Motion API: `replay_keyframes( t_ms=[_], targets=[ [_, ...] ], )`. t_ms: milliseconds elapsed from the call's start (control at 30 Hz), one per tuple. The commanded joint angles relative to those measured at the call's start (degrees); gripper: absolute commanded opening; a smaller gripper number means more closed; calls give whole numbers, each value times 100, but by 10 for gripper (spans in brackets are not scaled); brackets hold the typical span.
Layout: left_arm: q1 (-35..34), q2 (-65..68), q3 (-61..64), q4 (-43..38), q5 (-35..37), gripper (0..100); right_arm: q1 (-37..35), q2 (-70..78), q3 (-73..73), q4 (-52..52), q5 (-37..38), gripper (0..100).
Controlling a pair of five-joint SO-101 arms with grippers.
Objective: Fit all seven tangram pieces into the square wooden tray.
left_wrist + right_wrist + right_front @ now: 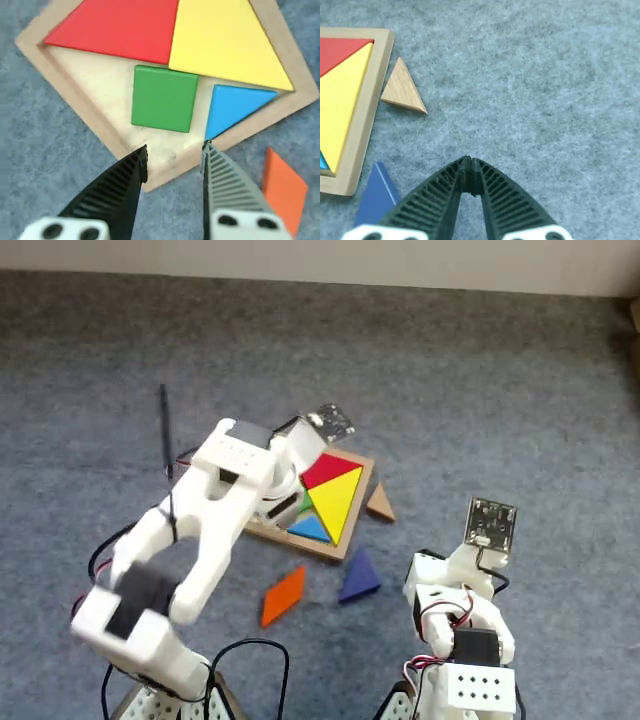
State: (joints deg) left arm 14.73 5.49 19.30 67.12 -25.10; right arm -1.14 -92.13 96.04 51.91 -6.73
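Well, from above, the left arm (215,510) leans out over the square wooden tray (322,548), its wrist covering the side of the tray nearest it. Past that wrist the red triangle (325,470), yellow triangle (338,498) and light blue triangle (310,528) lie in the tray. On the carpet (480,390), the orange parallelogram (283,595) and dark blue triangle (358,578) lie between the tray and the arms' bases. A plain wooden triangle (380,504) sits just beside the tray's right edge. The right arm (460,630) is folded back near its base, well apart from the tray.

Next, the left wrist camera. The left claw (175,148) hangs with its jaws apart, holding nothing, their tips over the tray's nearest corner. Just ahead of the tips the green square (164,98) lies flat in the tray, with the light blue triangle beside it. The red and yellow triangles fill the tray farther on. The orange parallelogram lies on the carpet outside the tray, beside the paler finger.

Lastly, the right wrist camera. The right claw (470,170) has its jaws pressed together on nothing, over the carpet. The plain wooden triangle lies ahead and off to one side of it, just beside the tray's rim. The dark blue triangle lies close beside the claw, by the tray's corner.
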Motion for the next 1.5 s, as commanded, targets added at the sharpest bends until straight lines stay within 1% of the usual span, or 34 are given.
replay_keyframes(
  t_ms=[0,67,200,333,433,500,600,733,767,900,1033,1133,1300,1467],
  targets=[
    [268,-1147,145,580,123,193,75,-84,585,-75,35,12],
    [514,-1473,479,730,141,193,75,-84,585,-75,35,12],
    [857,-1974,1297,774,149,194,75,-84,585,-75,35,12],
    [919,-2026,1780,730,176,194,75,-84,585,-75,35,12],
    [884,-1886,2044,475,501,194,75,-84,585,-75,44,12],
    [927,-1780,2211,281,554,194,75,-84,585,-75,44,12],
    [1033,-1631,2255,176,563,223,75,-84,585,-75,44,12],
    [1095,-1648,2220,158,1240,300,75,-84,585,-66,44,12],
    [1130,-1684,2220,158,1292,309,84,-84,585,-66,44,12],
    [1341,-1666,2273,167,1319,312,198,-84,585,-75,53,12],
    [1235,-1297,2273,-9,1319,309,207,-92,585,-75,44,12],
    [980,-778,2202,-378,1301,267,215,-92,585,-75,44,12],
    [963,-286,1842,-132,1292,175,215,-92,585,-84,44,12],
    [1138,-312,1780,-88,1292,74,215,-92,585,-84,44,12]
  ],
)
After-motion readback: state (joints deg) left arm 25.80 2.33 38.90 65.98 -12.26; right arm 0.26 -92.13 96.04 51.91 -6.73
